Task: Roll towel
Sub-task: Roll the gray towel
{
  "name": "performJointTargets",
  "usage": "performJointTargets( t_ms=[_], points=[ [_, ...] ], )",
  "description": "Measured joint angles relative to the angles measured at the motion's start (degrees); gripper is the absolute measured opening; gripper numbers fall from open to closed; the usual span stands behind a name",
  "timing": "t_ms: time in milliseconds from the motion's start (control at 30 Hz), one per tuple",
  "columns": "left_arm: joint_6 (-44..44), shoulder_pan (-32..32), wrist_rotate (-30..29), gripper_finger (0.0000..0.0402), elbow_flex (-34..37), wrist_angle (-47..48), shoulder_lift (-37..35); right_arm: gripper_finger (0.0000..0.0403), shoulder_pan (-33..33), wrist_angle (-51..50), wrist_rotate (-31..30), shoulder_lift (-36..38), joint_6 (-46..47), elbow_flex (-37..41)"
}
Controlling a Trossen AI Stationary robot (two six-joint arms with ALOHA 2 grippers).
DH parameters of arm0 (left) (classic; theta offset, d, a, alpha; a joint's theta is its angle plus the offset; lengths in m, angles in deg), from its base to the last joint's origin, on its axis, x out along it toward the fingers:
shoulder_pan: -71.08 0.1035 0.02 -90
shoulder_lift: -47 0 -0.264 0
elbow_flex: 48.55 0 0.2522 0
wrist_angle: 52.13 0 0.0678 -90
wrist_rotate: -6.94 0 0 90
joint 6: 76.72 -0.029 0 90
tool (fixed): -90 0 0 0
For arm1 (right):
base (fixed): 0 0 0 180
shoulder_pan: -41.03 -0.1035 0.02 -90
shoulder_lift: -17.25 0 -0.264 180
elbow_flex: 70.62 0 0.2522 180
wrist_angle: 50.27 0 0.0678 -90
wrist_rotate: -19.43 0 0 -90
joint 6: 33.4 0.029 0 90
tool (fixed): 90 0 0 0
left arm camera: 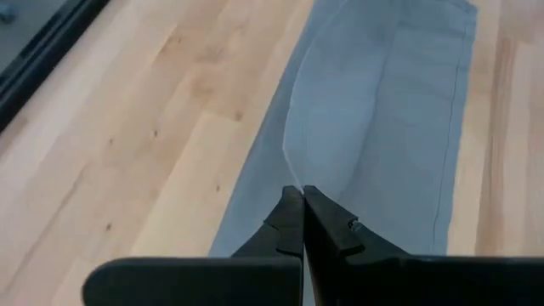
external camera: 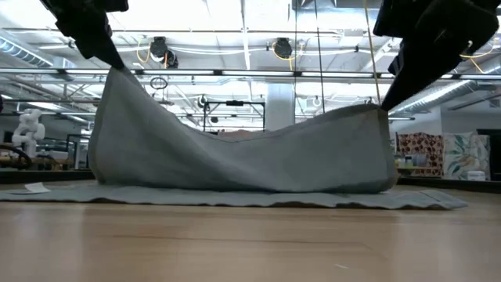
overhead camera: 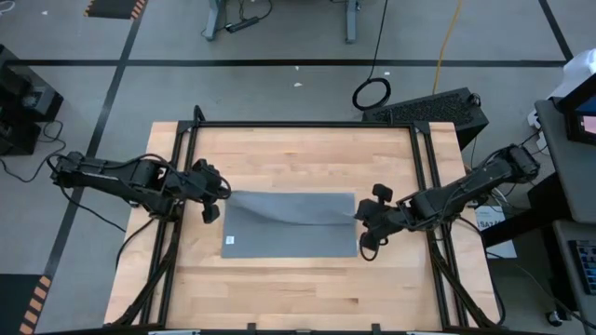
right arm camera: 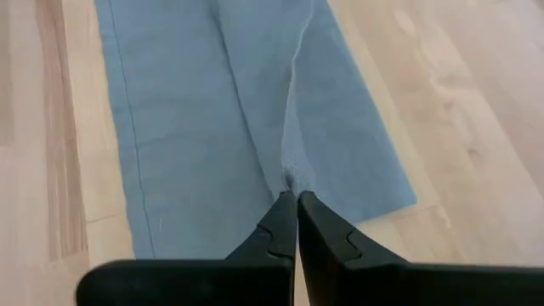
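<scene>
The grey towel [overhead camera: 291,225] lies on the wooden tabletop with its far edge raised at both ends. Its near part [external camera: 235,197] rests flat on the table, with a small white tag [overhead camera: 230,242] at the near left. My left gripper [overhead camera: 212,197] is shut on the towel's far left corner, raised high in the low view [external camera: 109,59]. My right gripper [overhead camera: 359,217] is shut on the far right corner, lower in the low view [external camera: 385,103]. My left gripper pinches the towel's far left corner [left arm camera: 289,170] between its two fingertips, slanting down from the table's left. The corner is lifted clear of the table, and the cloth slopes down from it to the part lying flat. My right gripper pinches the towel's far right corner [right arm camera: 291,177] between its two fingertips, slanting down from the table's right. The corner is lifted clear but lower than the left one. The raised edge [external camera: 258,133] sags slack between the two grippers.
Bare wooden tabletop [overhead camera: 298,293] shows on the near side of the towel and on the far side [overhead camera: 298,154]. A black frame [overhead camera: 307,124] runs along the table's far edge and sides.
</scene>
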Motion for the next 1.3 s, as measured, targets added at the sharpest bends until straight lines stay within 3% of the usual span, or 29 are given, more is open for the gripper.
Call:
performJointTargets(
  t_ms=[300, 567, 833, 1300],
  points=[
    [0.0, 0.0, 2.8, 0.0002, 0.0, 0.8, 0.0, 0.0, -0.6, 0.4, 2.8, -4.2, 0.3, 0.0],
    [0.0, 0.0, 3.0, 0.0002, 0.0, 1.1, 0.0, 0.0, -0.9, 1.3, 7.1, -3.6, -0.1, 0.0],
    [0.0, 0.0, 8.5, 0.0002, 0.0, 1.1, 0.0, 0.0, -0.9, 2.7, 11.6, -3.3, 0.1, 0.1],
    [0.0, 0.0, 12.8, 0.0002, 0.4, 2.5, 0.0, 0.0, -1.7, 5.1, 17.8, -6.9, 0.2, 0.1]
  ],
)
